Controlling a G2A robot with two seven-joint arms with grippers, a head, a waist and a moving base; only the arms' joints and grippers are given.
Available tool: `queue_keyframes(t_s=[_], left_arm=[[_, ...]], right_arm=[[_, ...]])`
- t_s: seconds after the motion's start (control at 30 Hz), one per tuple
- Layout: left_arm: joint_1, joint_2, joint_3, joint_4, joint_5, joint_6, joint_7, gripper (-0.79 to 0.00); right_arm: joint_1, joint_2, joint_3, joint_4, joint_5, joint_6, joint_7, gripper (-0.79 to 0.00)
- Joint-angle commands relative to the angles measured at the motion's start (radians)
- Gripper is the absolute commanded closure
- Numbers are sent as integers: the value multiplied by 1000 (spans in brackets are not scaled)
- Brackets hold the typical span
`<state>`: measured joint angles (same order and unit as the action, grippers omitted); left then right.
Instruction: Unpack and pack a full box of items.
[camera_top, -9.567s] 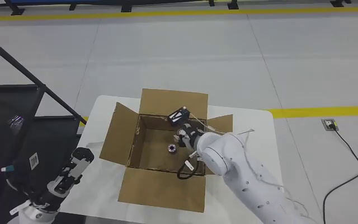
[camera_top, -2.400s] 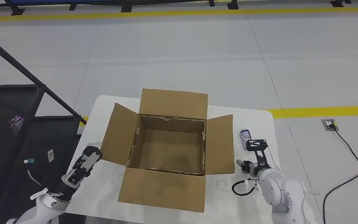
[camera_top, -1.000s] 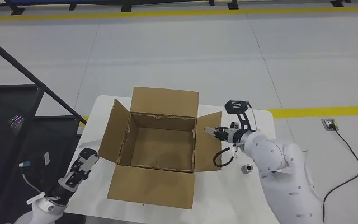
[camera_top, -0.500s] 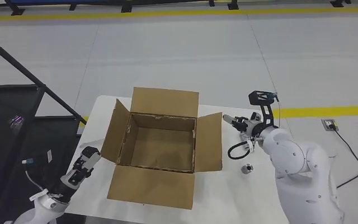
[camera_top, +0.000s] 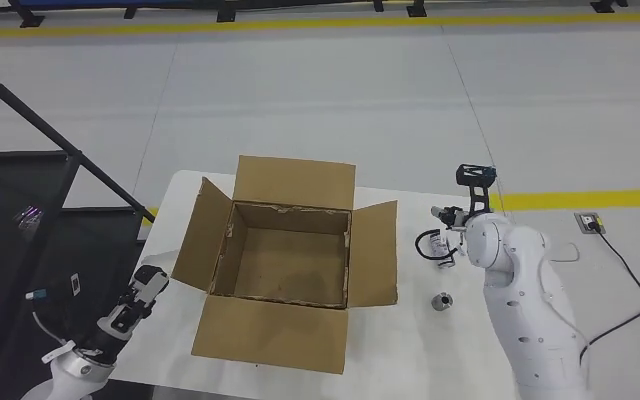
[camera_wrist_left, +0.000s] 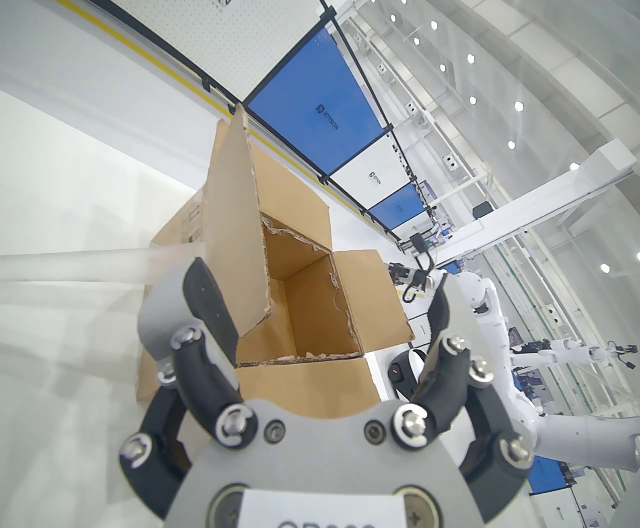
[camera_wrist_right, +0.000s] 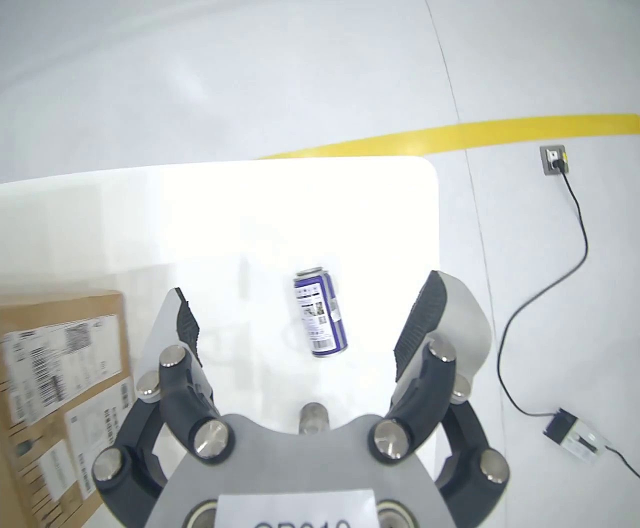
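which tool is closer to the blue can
Right. The right tool hovers open above the blue can; the left tool sits across the cardboard box, on its opposite side.

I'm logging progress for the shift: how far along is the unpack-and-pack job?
Unpacking looks done: the box shows a bare floor, and the can and a small metal part sit on the table. Nothing is gripped; the right tool hangs open above the can, and the left tool is open too. Repacking is left.
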<state>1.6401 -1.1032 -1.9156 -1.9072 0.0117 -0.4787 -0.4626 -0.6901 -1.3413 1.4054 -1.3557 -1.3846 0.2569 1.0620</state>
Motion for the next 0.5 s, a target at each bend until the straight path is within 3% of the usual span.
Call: queue_keyframes(t_s=[0.0,0.23,0.47], left_arm=[[2,0,-3,-4,-2,4,0,-785],[-10,2,11,-23,18,24,-9,-785],[-22,3,25,-23,28,35,-12,-785]], right_arm=[[39,-1,-15,119,-22,-14,7,-785],[121,-9,-55,342,16,-108,29,-785],[188,-22,-91,533,29,-130,-24,-767]])
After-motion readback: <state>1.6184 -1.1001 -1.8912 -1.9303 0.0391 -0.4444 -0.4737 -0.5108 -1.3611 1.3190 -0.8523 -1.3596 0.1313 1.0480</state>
